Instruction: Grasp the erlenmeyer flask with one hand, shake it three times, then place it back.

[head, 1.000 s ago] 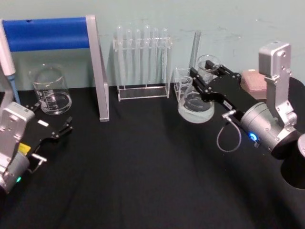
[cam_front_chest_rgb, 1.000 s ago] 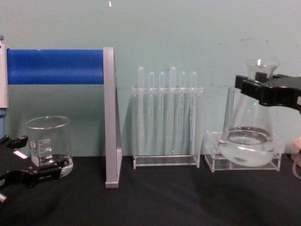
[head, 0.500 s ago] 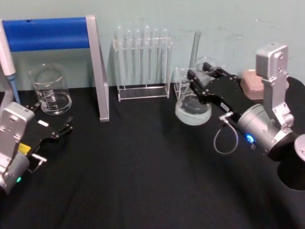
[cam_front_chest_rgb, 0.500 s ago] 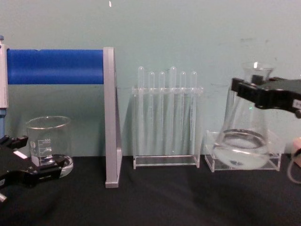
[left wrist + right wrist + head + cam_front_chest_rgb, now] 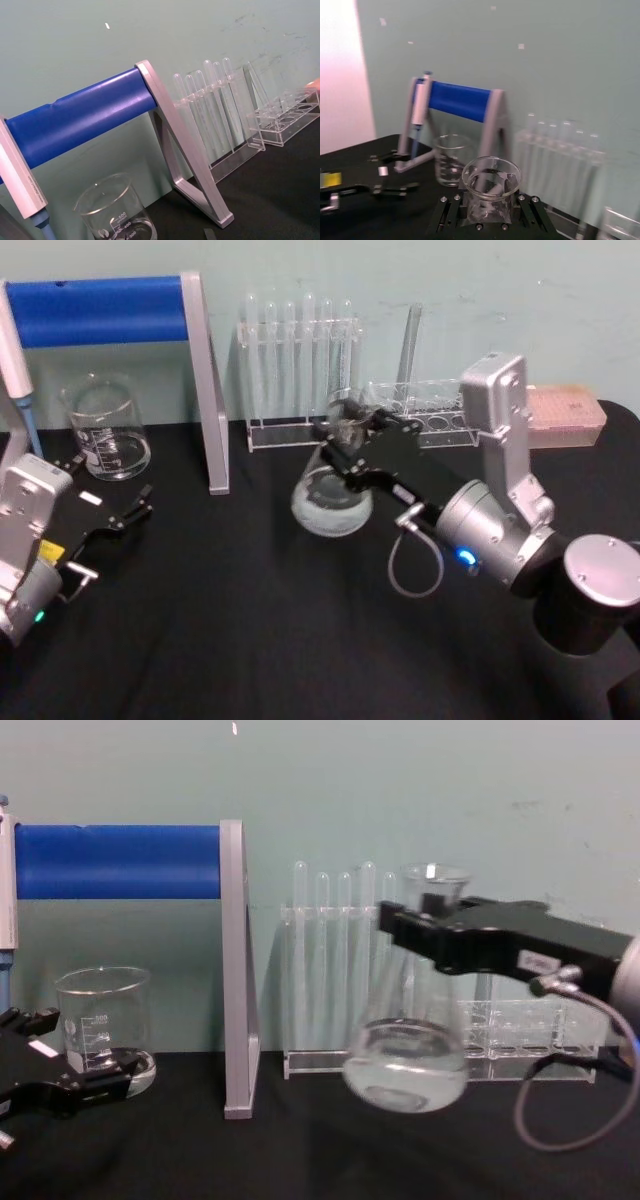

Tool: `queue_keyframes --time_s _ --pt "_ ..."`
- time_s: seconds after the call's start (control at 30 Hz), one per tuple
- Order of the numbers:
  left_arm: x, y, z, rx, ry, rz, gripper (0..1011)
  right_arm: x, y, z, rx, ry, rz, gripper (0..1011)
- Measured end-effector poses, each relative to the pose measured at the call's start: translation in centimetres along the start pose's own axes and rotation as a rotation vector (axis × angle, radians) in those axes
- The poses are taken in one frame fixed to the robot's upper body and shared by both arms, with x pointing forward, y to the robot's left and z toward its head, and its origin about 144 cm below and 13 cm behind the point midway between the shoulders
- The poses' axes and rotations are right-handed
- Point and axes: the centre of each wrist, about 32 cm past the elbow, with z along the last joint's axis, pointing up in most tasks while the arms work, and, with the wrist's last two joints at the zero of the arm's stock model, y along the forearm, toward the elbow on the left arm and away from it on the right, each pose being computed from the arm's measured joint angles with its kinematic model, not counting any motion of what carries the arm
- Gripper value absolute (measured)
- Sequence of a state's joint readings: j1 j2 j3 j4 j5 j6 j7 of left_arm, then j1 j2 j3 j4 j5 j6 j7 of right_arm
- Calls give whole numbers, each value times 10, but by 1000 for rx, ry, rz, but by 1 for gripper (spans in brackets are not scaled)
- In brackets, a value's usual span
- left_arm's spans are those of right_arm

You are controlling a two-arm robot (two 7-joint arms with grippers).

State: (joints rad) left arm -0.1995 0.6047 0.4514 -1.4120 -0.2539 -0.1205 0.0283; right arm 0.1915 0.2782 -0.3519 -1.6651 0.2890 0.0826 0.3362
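Note:
The erlenmeyer flask (image 5: 330,502) is clear glass with a little clear liquid in its wide base. It hangs slightly tilted above the black table near the middle. My right gripper (image 5: 352,436), black with a grey cable loop, is shut on the flask's neck just under the flared rim. From the chest, the flask (image 5: 406,1065) hangs in front of the test tube rack, with the right gripper (image 5: 432,920) reaching in from the right. The right wrist view looks down on the flask's rim (image 5: 491,179) between the right gripper (image 5: 490,207) fingers. My left gripper (image 5: 128,510) rests open at the table's left.
A glass beaker (image 5: 106,430) stands at the back left under a stand with a blue bar (image 5: 100,310). A test tube rack (image 5: 298,370) stands at the back centre. A low clear rack (image 5: 425,420) and a pink box (image 5: 566,416) sit at the back right.
My right gripper has carried the flask leftward and nearer, from in front of the low clear rack to the table's middle. The left arm has not moved.

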Motion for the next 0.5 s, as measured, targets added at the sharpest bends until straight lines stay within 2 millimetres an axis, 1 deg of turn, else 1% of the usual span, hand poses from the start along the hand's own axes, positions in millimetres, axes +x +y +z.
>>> queue_keyframes --time_s 0.33,0.37,0.5 --pt "0 0 0 0 0 0 1001 -31 9 0 -4 11 153 450" --pt "0 0 0 0 0 0 1001 -31 9 0 -4 11 153 450" --pt "0 0 0 0 0 0 1001 -42 11 0 -5 15 211 450"
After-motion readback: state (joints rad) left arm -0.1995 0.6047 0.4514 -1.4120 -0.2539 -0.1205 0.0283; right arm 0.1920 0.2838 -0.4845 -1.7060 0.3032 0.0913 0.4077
